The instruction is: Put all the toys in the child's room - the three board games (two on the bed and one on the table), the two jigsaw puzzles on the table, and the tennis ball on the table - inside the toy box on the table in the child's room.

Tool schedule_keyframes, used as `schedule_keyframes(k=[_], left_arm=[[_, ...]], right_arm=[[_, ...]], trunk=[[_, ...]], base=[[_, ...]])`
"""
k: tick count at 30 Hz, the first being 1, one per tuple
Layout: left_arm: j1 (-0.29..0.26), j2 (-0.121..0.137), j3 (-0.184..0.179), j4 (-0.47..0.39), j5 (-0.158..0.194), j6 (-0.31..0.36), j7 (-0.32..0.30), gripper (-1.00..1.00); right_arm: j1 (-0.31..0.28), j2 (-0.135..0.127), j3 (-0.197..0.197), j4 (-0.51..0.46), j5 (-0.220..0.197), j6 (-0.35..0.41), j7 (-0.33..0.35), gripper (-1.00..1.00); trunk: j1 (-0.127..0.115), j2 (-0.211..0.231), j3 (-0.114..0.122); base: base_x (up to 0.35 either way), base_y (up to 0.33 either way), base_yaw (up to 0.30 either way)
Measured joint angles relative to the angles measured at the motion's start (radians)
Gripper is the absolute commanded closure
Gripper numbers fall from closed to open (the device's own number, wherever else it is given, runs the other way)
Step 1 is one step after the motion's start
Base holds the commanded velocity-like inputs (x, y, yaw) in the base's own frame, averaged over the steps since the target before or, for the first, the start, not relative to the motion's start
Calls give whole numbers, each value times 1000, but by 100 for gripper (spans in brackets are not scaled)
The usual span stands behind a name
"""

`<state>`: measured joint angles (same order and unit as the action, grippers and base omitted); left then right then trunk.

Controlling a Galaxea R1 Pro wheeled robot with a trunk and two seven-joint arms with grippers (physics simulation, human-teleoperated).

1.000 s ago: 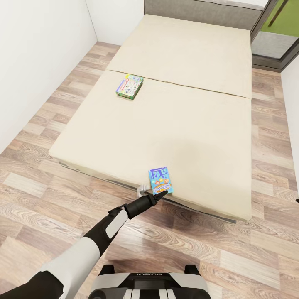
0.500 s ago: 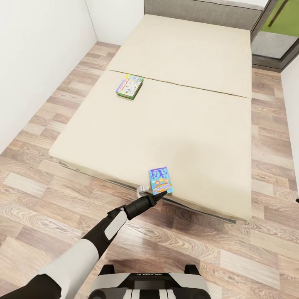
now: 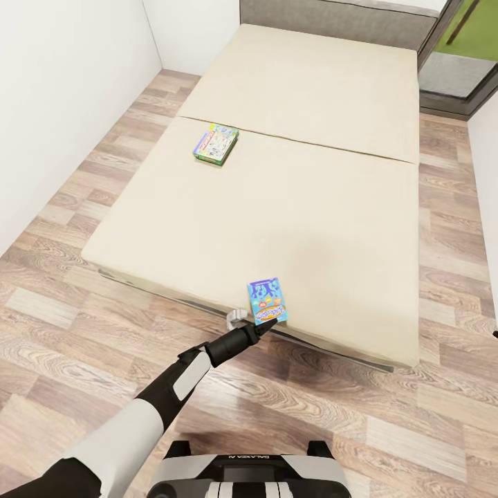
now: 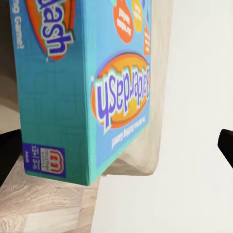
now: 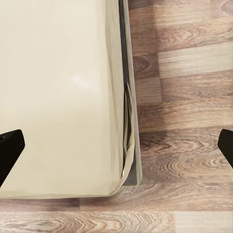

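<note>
Two board games lie on the beige bed [image 3: 318, 200]. A small blue box [image 3: 267, 301] sits at the near edge, and a white-green box [image 3: 216, 144] lies further back on the left. My left gripper [image 3: 270, 324] reaches the blue box's near end. In the left wrist view that blue box [image 4: 97, 87] looms close between the wide-apart black fingertips [image 4: 8, 156], so the left gripper [image 4: 116, 150] is open. My right gripper [image 5: 116, 150] is open too, hanging over the bed's corner [image 5: 58, 97] with nothing between its fingers.
Wood-plank floor [image 3: 387, 415] surrounds the bed. A white wall [image 3: 62, 90] runs along the left with a floor strip between it and the bed. A grey headboard and a glass door [image 3: 460, 48] stand at the back right.
The left arm has shifted only very slightly. Both boxes lie where they were.
</note>
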<state>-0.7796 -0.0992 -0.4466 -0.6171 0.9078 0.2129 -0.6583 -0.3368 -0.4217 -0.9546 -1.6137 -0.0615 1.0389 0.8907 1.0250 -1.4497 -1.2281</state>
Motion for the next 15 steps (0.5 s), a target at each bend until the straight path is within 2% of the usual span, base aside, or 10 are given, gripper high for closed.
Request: schedule_keyframes(k=[15], left_arm=[[7,2,8,0,0,0,0,-100]], right_arm=[[0,0,0,0,0,0,0,-100]], trunk=[[0,0,0]], base=[[0,0,0]])
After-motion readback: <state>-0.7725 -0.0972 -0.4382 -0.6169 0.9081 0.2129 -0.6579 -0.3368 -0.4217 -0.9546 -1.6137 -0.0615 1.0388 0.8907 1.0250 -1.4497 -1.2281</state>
